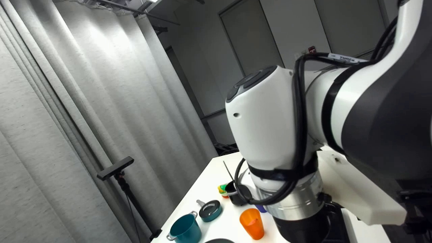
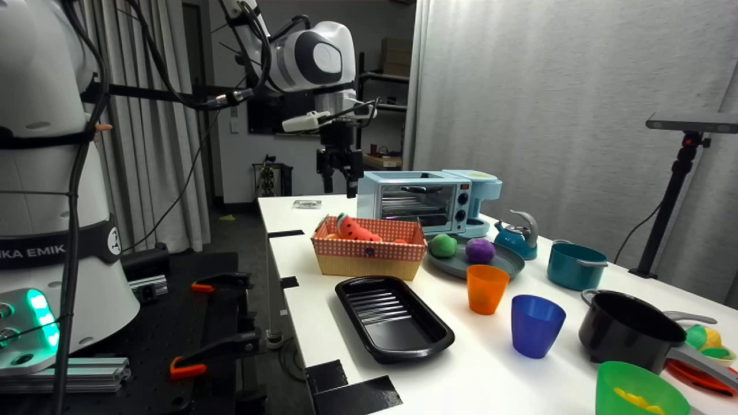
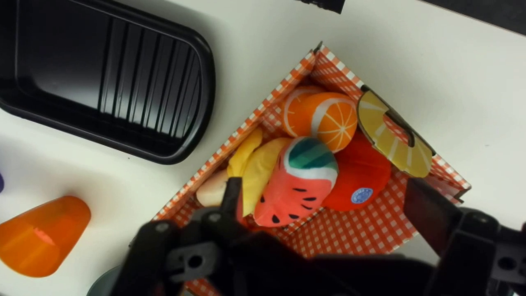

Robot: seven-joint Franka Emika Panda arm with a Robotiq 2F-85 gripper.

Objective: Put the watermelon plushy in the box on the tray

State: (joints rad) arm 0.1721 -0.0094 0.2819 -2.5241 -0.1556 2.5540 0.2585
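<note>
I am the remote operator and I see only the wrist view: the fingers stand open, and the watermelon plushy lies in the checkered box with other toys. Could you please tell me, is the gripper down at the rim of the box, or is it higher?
Observer: Higher. In an exterior view the gripper hangs above the level of the box, and a clear gap shows between them.
Operator: Thank you, this I could not judge from my picture. Is there also something tall close to the box, which my view leaves out?
Observer: Yes. In an exterior view a pale blue toaster oven stands behind the box, and its top shows higher than the rim of the box.
</note>
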